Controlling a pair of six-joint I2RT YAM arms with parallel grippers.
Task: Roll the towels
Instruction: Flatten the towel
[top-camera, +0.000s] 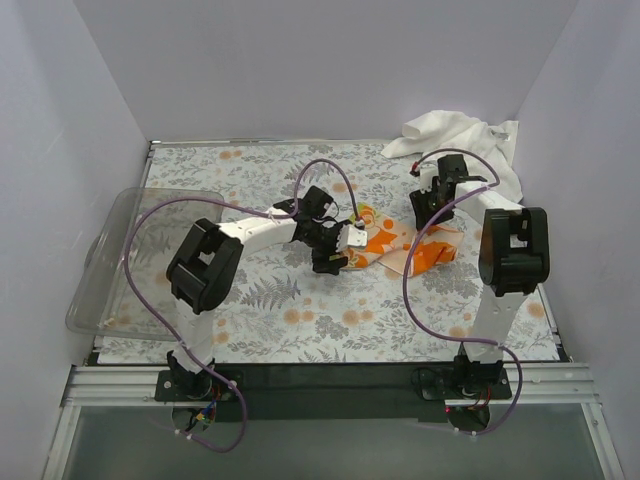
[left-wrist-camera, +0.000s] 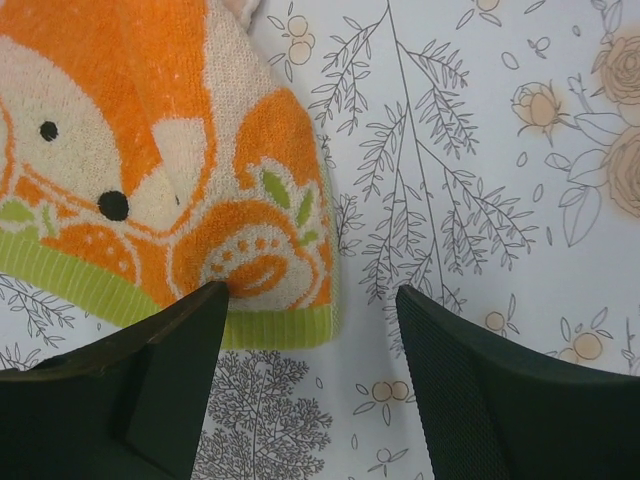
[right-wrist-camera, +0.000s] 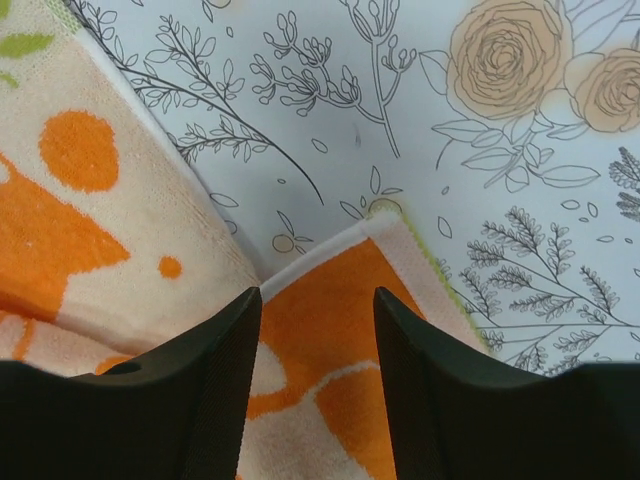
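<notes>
A clear plastic bin (top-camera: 128, 250) sits at the far left, hanging over the edge of the fern-patterned table covering (top-camera: 300, 315). Only that print shows through its see-through walls.

Toward the middle, the left gripper (top-camera: 352, 238) reaches in at the left end of the small printed cloth (top-camera: 390, 242). In its wrist view the fingers are spread wide with nothing between them. One fingertip (left-wrist-camera: 205, 300) is right at the cloth's lime-green hem, and the other is over bare covering.

The cloth lies flat near the centre of the table, slightly rumpled, with one corner folded over. It is looped terry in cream and orange. The left wrist view shows a fox face with black dot eyes and nose, green leaves and a ribbed green border (left-wrist-camera: 150, 160).

The right gripper (top-camera: 432, 205) hangs over the cloth's right end. Its fingers stand a moderate gap apart and clamp nothing. Below them an orange corner with a pale edge overlaps a cream panel with orange spots (right-wrist-camera: 70, 190).

At the back right corner, the large white towel (top-camera: 470, 135) lies in a loose crumpled heap against the wall. It is well apart from the printed cloth.
</notes>
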